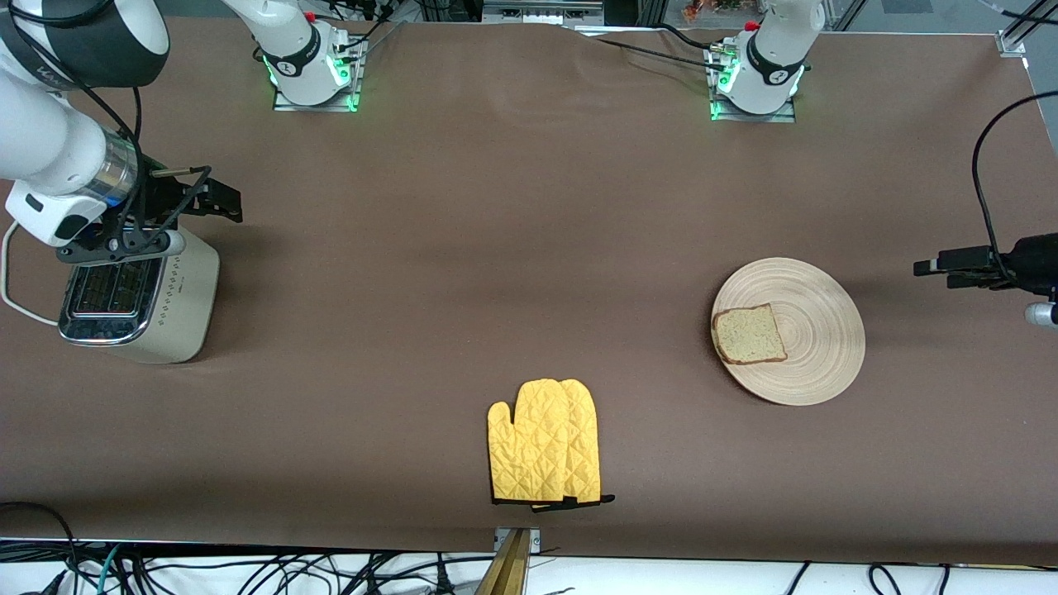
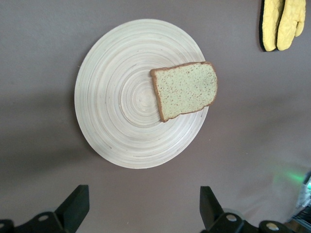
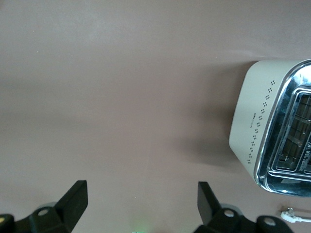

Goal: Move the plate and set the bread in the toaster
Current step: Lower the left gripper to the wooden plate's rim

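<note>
The round wooden plate (image 1: 818, 310) lies toward the left arm's end of the table, and the bread slice (image 1: 749, 335) lies on the part of it that faces the right arm's end. Both show in the left wrist view, the plate (image 2: 116, 107) and the bread (image 2: 185, 91). My left gripper (image 1: 938, 268) is open and empty over bare table beside the plate (image 2: 143, 208). The cream toaster (image 1: 157, 306) stands at the right arm's end, slots up. My right gripper (image 1: 227, 202) is open and empty over the table beside the toaster (image 3: 257, 126); in its own wrist view the gripper (image 3: 142, 208) shows wide-open jaws.
A yellow quilted mitt (image 1: 545, 442) lies mid-table, nearer to the front camera than the plate and toaster; it also shows in the left wrist view (image 2: 283, 23). The toaster's white cord (image 1: 12, 289) loops on the table, its plug (image 3: 291, 215) on the cloth.
</note>
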Motion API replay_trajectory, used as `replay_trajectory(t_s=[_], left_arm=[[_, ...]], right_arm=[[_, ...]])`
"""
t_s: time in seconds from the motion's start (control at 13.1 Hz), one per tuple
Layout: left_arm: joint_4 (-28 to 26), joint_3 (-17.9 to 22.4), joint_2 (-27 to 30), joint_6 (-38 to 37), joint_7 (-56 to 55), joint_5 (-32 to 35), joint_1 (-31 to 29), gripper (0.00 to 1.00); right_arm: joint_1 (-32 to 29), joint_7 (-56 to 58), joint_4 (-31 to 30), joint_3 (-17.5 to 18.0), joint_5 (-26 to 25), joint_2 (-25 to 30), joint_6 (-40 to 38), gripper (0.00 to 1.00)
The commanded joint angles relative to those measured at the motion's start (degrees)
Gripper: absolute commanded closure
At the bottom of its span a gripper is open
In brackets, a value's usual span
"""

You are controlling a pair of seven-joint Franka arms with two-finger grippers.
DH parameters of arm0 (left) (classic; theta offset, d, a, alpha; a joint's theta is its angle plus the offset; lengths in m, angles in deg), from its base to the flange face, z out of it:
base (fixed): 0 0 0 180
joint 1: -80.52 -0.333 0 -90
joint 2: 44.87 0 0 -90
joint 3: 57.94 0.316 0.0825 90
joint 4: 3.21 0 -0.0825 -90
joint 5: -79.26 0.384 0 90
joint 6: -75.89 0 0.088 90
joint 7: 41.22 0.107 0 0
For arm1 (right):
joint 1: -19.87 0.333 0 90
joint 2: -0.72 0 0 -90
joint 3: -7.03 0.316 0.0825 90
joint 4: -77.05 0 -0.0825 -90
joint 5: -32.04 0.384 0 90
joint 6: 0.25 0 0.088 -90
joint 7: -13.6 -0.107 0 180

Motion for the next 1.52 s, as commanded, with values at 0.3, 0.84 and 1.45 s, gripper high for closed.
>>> replay_trajectory(t_s=[0.3,0.84,1.45], left_arm=[[1.90,-0.54,-17.99,9.77,22.71,-9.48,-5.81,0.00],[1.28,-0.63,-24.34,9.61,16.96,-17.50,-5.55,0.72],[1.46,-0.98,-24.70,7.33,11.87,-17.42,-5.55,1.00]], right_arm=[[-0.27,-0.58,-0.83,0.57,-0.66,-0.93,3.02,0.00],[-0.27,0.12,-0.75,0.57,-0.66,-0.93,2.93,0.00],[-0.27,0.12,-0.83,0.57,-0.66,-0.93,3.02,0.00]])
